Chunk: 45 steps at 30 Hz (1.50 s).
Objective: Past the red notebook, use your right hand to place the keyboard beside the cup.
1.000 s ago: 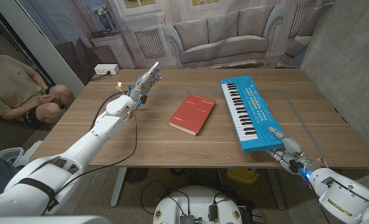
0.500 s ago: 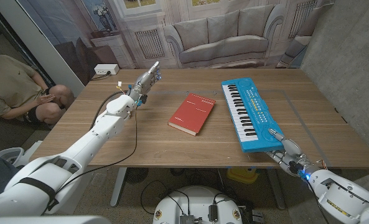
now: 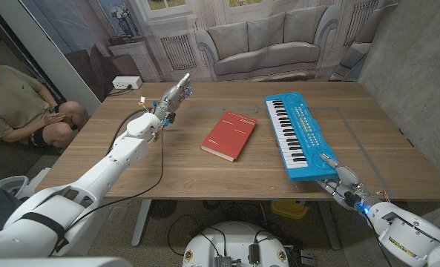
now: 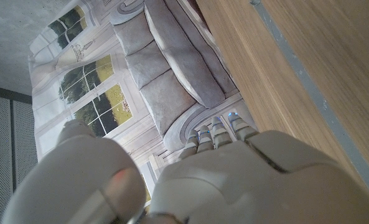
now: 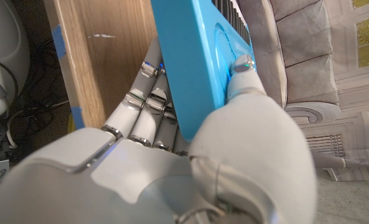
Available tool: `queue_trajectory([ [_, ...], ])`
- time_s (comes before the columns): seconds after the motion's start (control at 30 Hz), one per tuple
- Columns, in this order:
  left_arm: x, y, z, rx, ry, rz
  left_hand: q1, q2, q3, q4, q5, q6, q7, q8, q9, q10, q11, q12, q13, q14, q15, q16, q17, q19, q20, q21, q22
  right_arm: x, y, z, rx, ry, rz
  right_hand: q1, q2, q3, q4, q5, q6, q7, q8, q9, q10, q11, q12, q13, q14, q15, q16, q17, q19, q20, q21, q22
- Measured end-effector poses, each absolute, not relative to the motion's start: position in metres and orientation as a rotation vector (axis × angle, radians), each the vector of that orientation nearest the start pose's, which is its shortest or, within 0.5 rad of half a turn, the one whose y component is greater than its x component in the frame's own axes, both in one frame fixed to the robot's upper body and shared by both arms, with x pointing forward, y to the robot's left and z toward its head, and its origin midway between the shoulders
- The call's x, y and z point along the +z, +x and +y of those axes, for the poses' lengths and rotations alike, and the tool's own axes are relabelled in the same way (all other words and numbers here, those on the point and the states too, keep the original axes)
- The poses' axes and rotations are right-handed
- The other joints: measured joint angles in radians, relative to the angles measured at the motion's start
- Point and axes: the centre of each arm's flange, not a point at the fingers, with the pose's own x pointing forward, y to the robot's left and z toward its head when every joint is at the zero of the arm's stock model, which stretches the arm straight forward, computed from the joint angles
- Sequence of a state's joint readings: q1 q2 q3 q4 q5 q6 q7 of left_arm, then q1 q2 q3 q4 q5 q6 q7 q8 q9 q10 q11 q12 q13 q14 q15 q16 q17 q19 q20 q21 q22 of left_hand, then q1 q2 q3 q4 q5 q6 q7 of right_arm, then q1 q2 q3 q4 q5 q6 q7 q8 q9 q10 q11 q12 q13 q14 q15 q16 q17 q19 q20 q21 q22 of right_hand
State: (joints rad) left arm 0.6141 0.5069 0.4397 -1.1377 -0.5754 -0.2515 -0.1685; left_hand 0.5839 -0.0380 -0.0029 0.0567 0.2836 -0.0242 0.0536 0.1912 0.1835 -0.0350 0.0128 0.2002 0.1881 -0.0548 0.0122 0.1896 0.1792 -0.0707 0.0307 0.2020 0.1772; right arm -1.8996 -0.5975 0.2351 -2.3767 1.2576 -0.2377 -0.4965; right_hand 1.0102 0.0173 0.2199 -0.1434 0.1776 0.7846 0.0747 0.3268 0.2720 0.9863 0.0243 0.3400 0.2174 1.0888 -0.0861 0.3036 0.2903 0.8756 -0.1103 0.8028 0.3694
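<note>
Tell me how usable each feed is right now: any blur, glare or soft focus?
Head view: evenly lit and sharp, no glare on the keyboard or red notebook. Right wrist view: the right hand looms soft up close, keyboard edge still readable. Left wrist view: the left hand is a blurred mass.

The notebook [image 3: 229, 136] lies mid-table [image 3: 168, 170], with the keyboard [image 3: 299, 134] to its right.

Even, bright indoor light, soft shadows (wrist close-ups blurred), sharp head view.
</note>
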Motion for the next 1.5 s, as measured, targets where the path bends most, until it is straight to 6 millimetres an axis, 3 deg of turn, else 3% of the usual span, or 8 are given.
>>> queue_trajectory([
  [0.43,0.0424,0.6803,0.2847,-0.290,0.131,-0.609,0.000,0.000,0.000,0.000,0.000,0.000,0.000,0.000,0.000,0.000,0.000,0.000,0.000,0.000,0.000,0.000,0.000,-0.003,0.003,0.000,0.000,-0.1614,0.4014,-0.3167,0.002,0.549,0.007,0.000,0.000,-0.001,0.001,0.004,0.000,0.000,-0.011,-0.002,0.000,0.000,-0.008,-0.004,0.000,0.000,-0.002,0.005,0.000,0.000,0.008,-0.001],
  [1.5,0.0455,0.6863,0.2852,-0.287,0.131,-0.603,0.000,0.000,-0.007,0.001,0.000,0.000,0.000,0.000,0.000,0.000,0.000,0.000,0.000,0.000,0.000,0.000,0.000,0.002,0.009,0.000,0.000,-0.1591,0.4021,-0.3145,-0.014,0.548,0.021,-0.003,0.003,-0.051,0.051,0.012,0.004,-0.003,-0.051,-0.012,-0.004,-0.015,-0.043,-0.009,0.006,-0.006,-0.019,-0.004,0.004,-0.004,0.034,-0.040],
])
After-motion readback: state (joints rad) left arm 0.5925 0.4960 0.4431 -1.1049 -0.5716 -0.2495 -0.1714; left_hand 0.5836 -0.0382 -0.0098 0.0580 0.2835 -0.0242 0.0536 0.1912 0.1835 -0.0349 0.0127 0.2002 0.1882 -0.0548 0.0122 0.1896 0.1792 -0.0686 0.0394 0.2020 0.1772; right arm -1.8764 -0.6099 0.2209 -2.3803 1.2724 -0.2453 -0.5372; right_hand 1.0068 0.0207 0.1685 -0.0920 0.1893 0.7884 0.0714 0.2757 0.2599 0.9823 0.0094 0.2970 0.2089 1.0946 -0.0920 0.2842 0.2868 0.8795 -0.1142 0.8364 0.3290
